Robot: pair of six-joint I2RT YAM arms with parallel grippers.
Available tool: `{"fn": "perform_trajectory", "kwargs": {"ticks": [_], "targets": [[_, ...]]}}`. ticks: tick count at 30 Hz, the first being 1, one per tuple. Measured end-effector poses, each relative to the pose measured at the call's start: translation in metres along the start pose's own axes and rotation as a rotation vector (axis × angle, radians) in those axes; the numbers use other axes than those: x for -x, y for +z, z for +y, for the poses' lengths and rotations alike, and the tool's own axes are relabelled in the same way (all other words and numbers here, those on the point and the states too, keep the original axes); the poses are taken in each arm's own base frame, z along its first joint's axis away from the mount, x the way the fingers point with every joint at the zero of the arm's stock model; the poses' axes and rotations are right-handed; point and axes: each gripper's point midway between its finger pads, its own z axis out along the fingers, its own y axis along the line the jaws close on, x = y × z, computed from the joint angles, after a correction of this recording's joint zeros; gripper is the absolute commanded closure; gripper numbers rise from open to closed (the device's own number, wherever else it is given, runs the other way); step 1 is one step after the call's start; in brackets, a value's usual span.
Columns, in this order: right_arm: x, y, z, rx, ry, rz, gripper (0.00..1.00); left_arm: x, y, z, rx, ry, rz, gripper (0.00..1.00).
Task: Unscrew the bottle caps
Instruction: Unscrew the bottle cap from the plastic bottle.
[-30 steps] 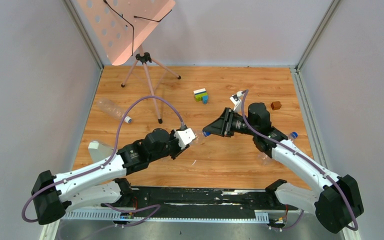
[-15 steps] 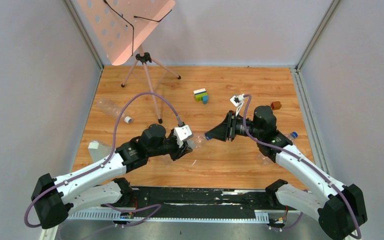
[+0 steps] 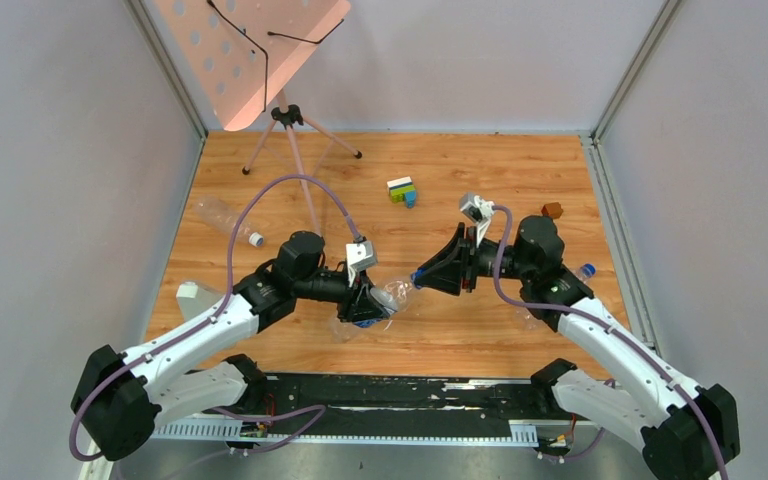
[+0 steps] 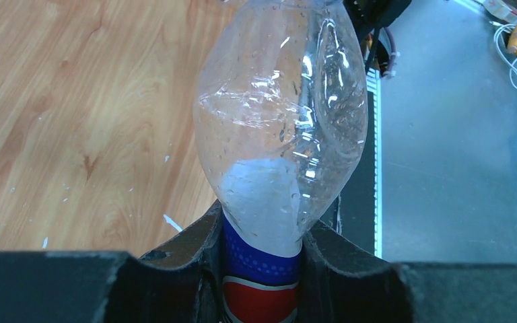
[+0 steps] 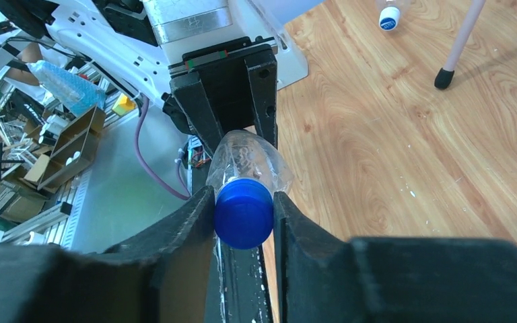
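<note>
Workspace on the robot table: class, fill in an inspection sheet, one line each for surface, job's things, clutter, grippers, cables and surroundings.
Surface: wooden tabletop, a few small pale specks.
Job's things: held bottle with its blue cap on; spare bottle lying at left with a whitish cap; second blue cap at the right edge.
Clutter: toy block cluster, brown cube, tripod stand carrying a pink perforated board.
Grippers: left gripper shut on the held bottle's body; right gripper shut on the blue cap.
Cables: purple cables loop off both wrists.
Surroundings: grey walls on three sides.
</note>
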Motion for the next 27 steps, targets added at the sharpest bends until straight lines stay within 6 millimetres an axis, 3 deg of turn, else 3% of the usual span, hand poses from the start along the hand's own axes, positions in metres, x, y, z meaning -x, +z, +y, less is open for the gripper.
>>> {"fn": "perform_trajectory", "kwargs": {"ticks": [4,9,16,21,27], "targets": [[0.002,-0.004,0.007,0.005,-0.01,-0.018,0.39,0.003,-0.001,-0.002,-0.008,0.006,-0.007,1.0],[0.01,-0.009,0.014,-0.013,0.003,-0.056,0.28,0.007,-0.005,0.007,0.05,0.008,-0.019,1.0],[0.033,-0.019,0.015,-0.12,0.077,-0.172,0.25,0.006,-0.011,0.027,0.184,-0.002,-0.009,1.0],[0.046,-0.03,-0.011,-0.317,0.253,-0.29,0.26,0.014,-0.028,0.043,0.339,0.03,-0.042,1.0],[0.043,-0.029,-0.027,-0.386,0.431,-0.323,0.28,0.038,-0.046,0.039,0.481,0.178,-0.115,1.0]]}}
